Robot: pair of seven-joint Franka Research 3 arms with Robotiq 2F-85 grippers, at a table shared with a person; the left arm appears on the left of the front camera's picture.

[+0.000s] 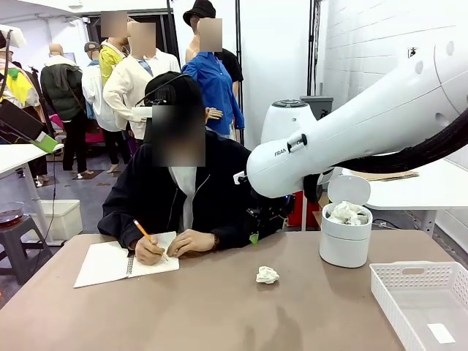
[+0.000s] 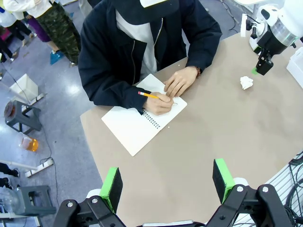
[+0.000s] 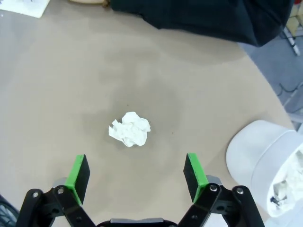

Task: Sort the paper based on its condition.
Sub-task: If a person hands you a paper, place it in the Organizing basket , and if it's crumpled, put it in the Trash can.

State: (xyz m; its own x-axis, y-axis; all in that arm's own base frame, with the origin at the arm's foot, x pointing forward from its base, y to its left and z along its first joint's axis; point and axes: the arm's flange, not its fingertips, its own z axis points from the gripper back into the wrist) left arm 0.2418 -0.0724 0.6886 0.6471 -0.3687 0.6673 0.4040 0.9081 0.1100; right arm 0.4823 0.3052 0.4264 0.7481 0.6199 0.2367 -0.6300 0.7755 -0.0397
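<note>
Hovering open right claw (image 3: 136,176) above paper (image 3: 129,128)

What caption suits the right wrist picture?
Open right hand hovers above a crumpled paper ball on the brown table.

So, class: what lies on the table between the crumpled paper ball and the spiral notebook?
Nothing: in the front view, bare brown table separates the paper ball from the notebook; the left wrist view shows the same bare stretch.

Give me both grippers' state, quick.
Left gripper: open, holding nothing.
Right gripper: open, empty, above the crumpled paper.
</note>
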